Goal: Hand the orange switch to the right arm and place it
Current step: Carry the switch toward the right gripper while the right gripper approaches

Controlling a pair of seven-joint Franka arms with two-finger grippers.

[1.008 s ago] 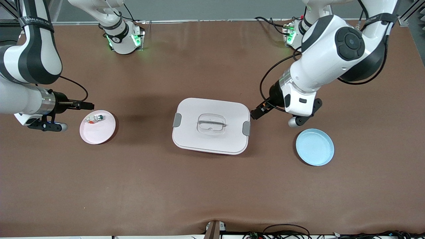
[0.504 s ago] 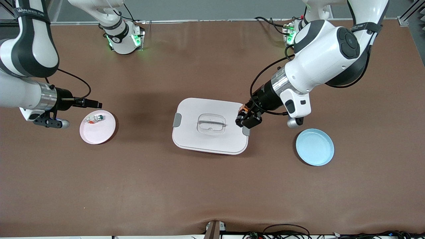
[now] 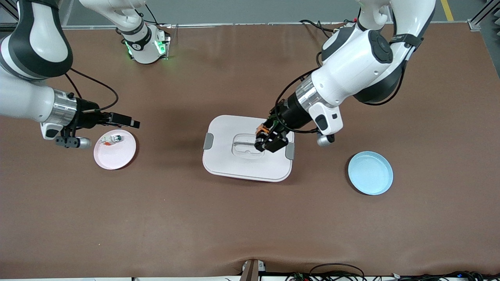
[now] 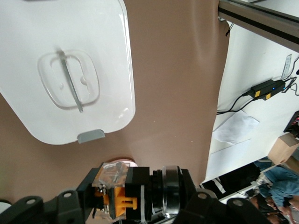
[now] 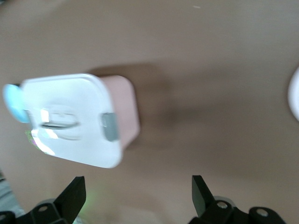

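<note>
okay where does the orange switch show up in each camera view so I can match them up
Front view: orange switch held in the left gripper, over the white lidded box.
Left wrist view: at the bottom edge, clamped between the fingers.
Right wrist view: not in it.
Shared landmark: the white lidded box.

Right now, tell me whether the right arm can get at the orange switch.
Probably yes: the left gripper holds the orange switch above the lidded box, and nothing stands between it and the open right gripper.
</note>
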